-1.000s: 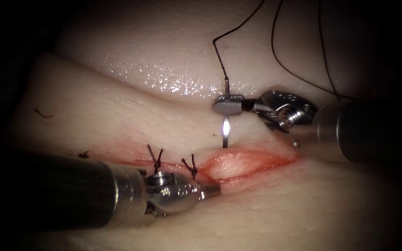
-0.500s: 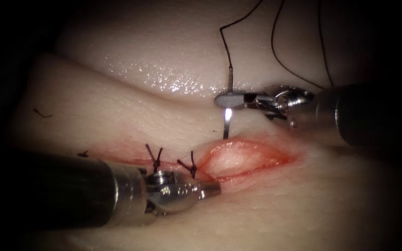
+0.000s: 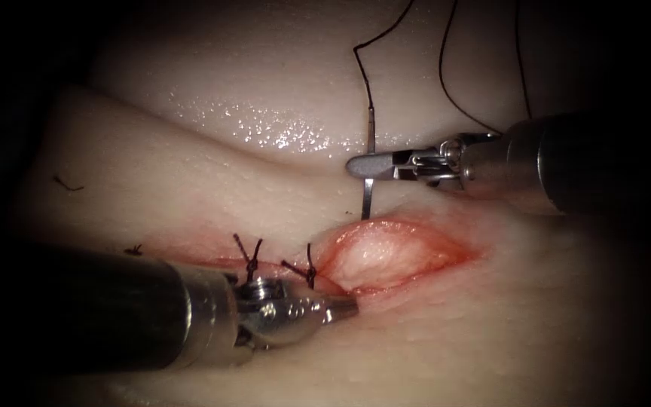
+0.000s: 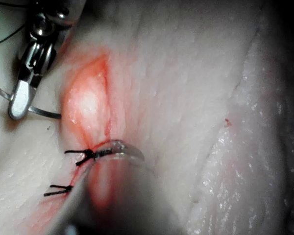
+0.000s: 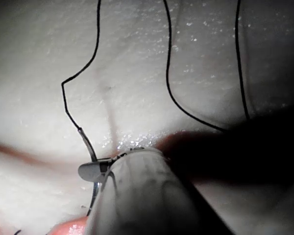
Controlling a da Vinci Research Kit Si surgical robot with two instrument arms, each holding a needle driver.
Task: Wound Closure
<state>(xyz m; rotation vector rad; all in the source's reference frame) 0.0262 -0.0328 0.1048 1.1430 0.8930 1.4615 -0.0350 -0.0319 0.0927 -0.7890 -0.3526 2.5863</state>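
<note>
The right tool gripped the curved needle with closed jaws near its thread end, above the far edge of the open cut in the tissue. The needle's point met that far edge, apparently just entering the tissue, though this was hard to judge. The thread looped away over the tissue's upper part. The left tool lay with closed jaws at the cut's near edge, holding nothing, beside two tied stitches left of the open gap.
</note>
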